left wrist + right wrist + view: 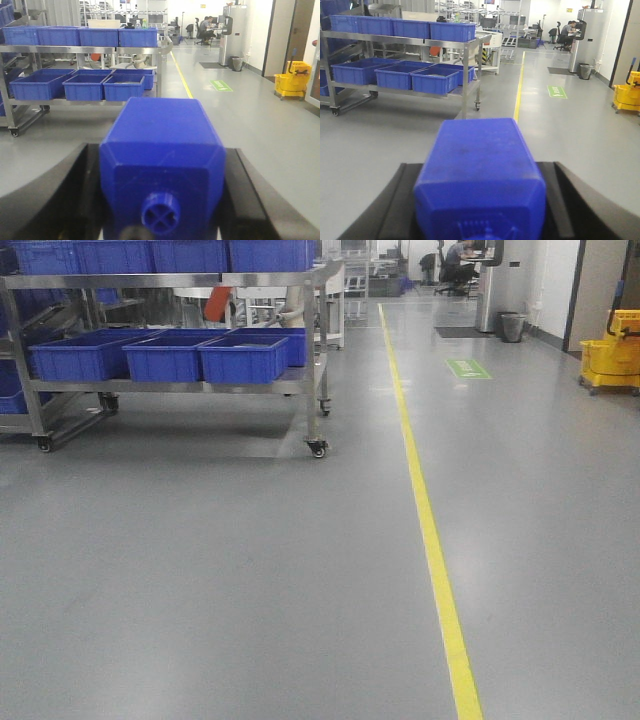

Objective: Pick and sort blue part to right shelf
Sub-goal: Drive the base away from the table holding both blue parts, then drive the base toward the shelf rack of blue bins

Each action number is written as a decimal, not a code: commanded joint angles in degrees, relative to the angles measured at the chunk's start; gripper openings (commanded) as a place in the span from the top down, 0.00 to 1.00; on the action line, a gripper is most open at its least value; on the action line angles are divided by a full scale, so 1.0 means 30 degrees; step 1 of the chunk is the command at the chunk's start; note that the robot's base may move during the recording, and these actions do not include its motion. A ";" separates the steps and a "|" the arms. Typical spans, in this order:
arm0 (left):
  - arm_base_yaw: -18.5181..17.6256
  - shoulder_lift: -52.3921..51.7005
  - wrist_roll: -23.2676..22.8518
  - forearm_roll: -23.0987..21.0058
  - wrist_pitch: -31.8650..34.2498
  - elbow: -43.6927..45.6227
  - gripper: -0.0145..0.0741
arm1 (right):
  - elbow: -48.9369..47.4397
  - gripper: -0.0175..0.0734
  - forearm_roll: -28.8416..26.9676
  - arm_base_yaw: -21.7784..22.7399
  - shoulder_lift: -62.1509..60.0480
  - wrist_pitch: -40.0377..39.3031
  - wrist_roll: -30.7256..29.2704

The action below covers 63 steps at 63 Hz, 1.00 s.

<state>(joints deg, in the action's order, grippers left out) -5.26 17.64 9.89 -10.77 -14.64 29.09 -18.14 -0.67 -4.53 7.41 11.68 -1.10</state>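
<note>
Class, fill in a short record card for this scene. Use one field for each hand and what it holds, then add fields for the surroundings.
Left hand: closed on a blue block; its round knob with a cross faces the camera
Right hand: closed on a second blue block
Cart: steel, on wheels, ahead to the left
Bins: blue, on the cart's shelves
Floor line: yellow, running away across the grey floor
Mop bucket: yellow, far right
</note>
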 commanded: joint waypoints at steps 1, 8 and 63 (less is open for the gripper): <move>0.0003 0.0127 0.0038 -0.0083 0.1763 0.0543 0.37 | -0.0571 0.33 -0.0089 0.0085 0.0172 -0.1726 -0.0126; 0.0003 0.0127 0.0038 -0.0083 0.1763 0.0543 0.37 | -0.0571 0.33 -0.0089 0.0085 0.0172 -0.1726 -0.0126; 0.0003 0.0127 0.0038 -0.0083 0.1763 0.0543 0.37 | -0.0571 0.33 -0.0089 0.0085 0.0172 -0.1726 -0.0126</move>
<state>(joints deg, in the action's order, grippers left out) -5.26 17.64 9.89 -10.77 -14.64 29.09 -18.14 -0.67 -4.53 7.38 11.68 -1.10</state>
